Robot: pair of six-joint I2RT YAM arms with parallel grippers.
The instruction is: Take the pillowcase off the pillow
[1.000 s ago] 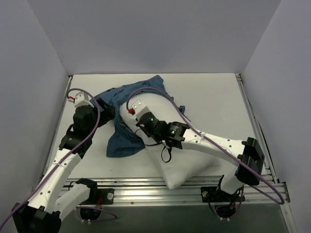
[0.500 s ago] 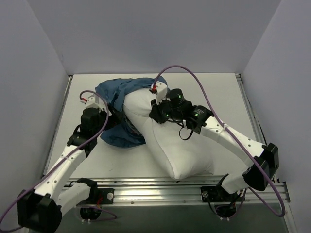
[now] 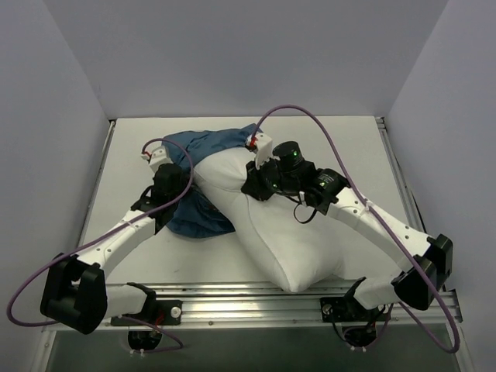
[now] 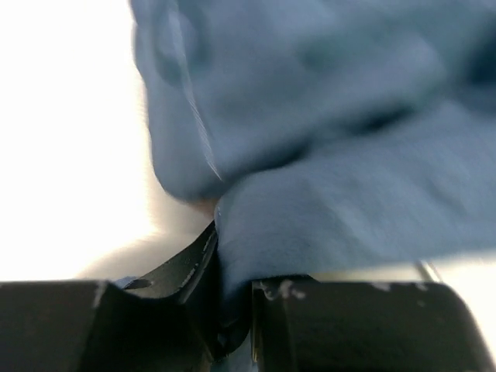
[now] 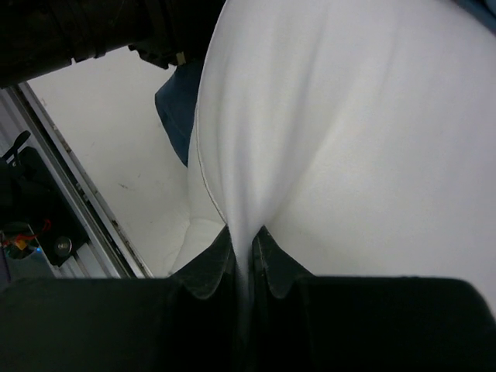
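Pillowcase (image 3: 194,218) looks mostly off: a bunched blue heap over the pillow's far-left end, spilling onto the table (image 3: 341,147) just left of the pillow. The rest of the pillow (image 3: 283,240) is bare white and lies diagonally.

My read is the arms are pulling against each other. R gripper (image 5: 246,260) sits on top of the pillow near its covered end, pinching up a ridge of white fabric, prob. as an anchor. L gripper (image 4: 232,306), just left of the pillow, has a fold of blue cloth, prob. to drag it clear. Both sets of jaws are nearly closed, w/ only cloth between.

- **Top view:** gives the layout, but both grips are hidden under the arms.
- **L wrist cam:** only view showing the blue fold clamped; blurry, no print readable.
- **R wrist cam:** only view showing the white ridge nipped btwn the tips, w/ a blue edge past the pillow.
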